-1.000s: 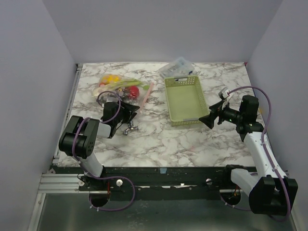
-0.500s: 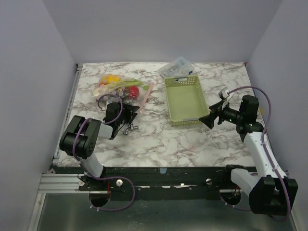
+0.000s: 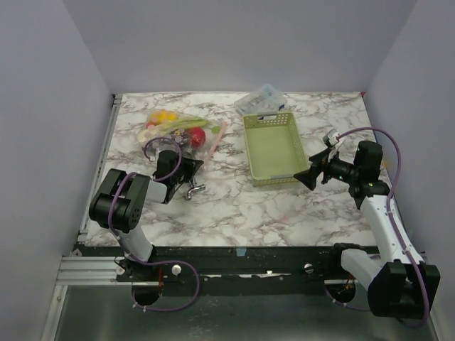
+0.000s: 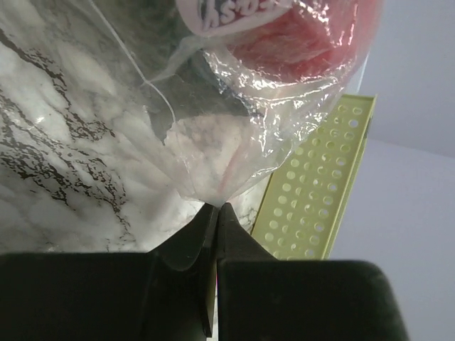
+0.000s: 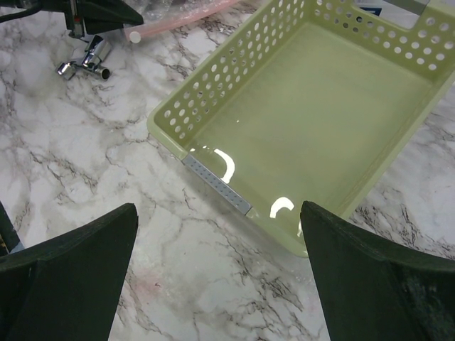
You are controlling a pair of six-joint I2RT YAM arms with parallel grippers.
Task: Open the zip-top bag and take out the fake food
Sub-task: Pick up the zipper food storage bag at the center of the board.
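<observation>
The zip-top bag is lying at the far left of the table, well left of the pale green basket. Its pink zip strip is running along the side facing the basket. The fake food is sitting inside it in a heap of red, yellow and green. None of it is showing outside the film, so the bag is reading as still closed.

The left gripper is what is changing. A second ago its jaws were standing apart at the bag's near edge. Now they are pressing together, with a fold of clear plastic running down into the tips. In the left wrist view a red piece is bulging against the film just above the pinch, and a faint pink streak is lying close to it. Whether the pinch is catching the zip strip itself or only loose film beside it cannot be told.

The bag is staying in the same spot across the overhead views, so nothing is being lifted or pulled yet.

The right gripper is hanging spread wide and empty over the near end of the basket, as it was a second ago, well apart from the bag.

Judging from this, one side of the bag is now being anchored. Opening the mouth probably calls for the right arm to take the opposite lip.
</observation>
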